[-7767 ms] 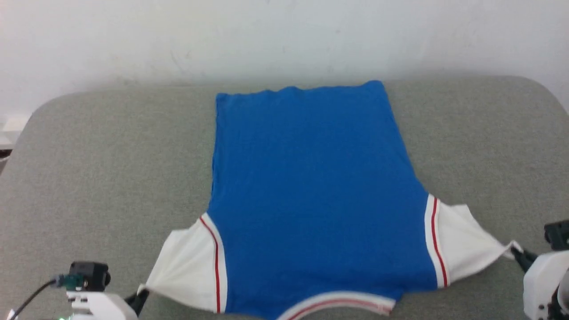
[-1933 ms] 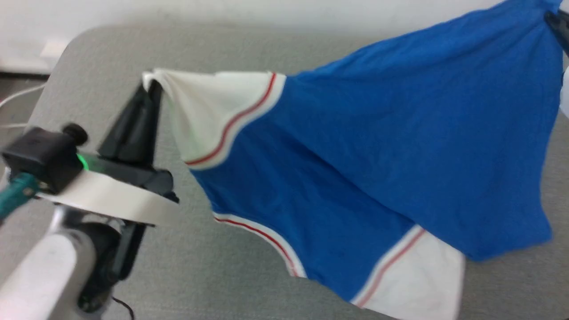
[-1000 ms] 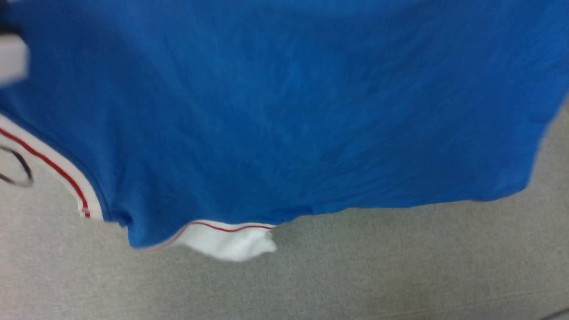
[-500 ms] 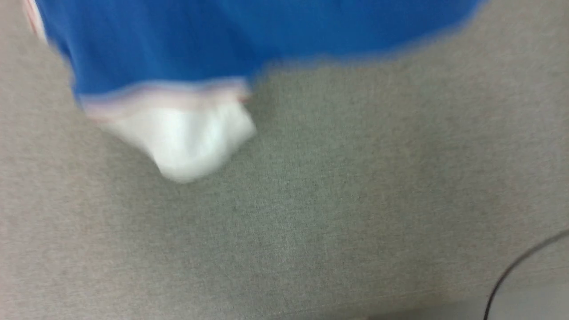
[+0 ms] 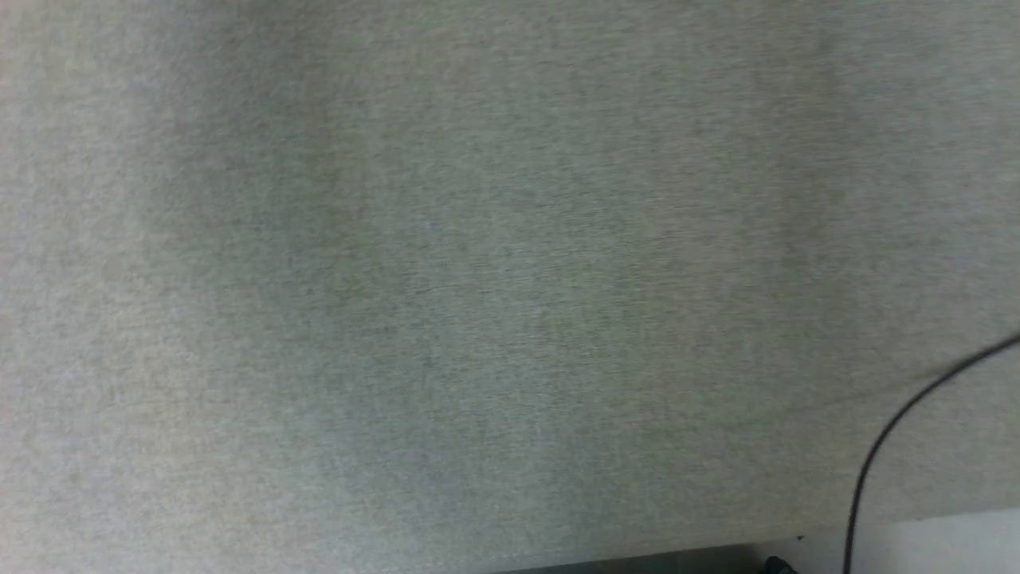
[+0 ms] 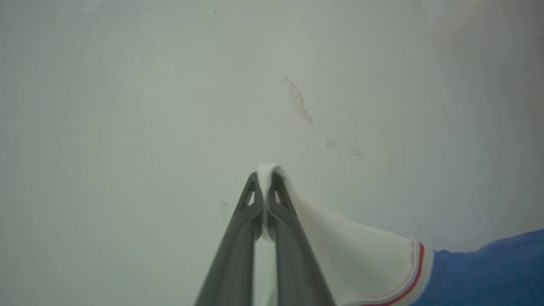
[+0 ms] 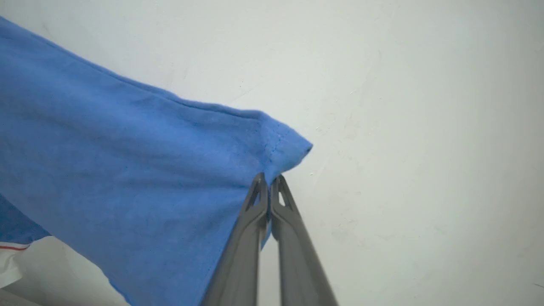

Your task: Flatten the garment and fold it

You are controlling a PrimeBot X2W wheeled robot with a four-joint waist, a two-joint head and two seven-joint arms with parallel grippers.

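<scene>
Left wrist view: the left end effector point(image 6: 264, 187) is closed tight on the tip of a white sleeve point(image 6: 348, 250) of the garment point(image 6: 480, 272), a small fold of cloth standing proud above the fingertips, with a pale wall point(image 6: 127, 106) behind. In the right wrist view the right end effector point(image 7: 268, 180) is likewise pinched shut, on blue cloth just below a stitched hem corner point(image 7: 289, 148). The blue panel runs taut away from it, and a scrap of white sleeve with a red stripe hangs below. I judge the garment is held aloft by these two points so that its weight draws out the creases before it is laid down again; it is not yet flattened or folded. The head view looks down on the grey surface point(image 5: 510, 279), with a black cable point(image 5: 884, 438) at its lower right. Half a second ago blue cloth and a white sleeve hung blurred across the top of that view; now bare grey lies there. The camera itself has shifted a little, so I do not put it all down to a lift. Some eight seconds ago the garment lay spread flat, each end effector at a sleeve tip — the right one now holds a hem corner instead.
</scene>
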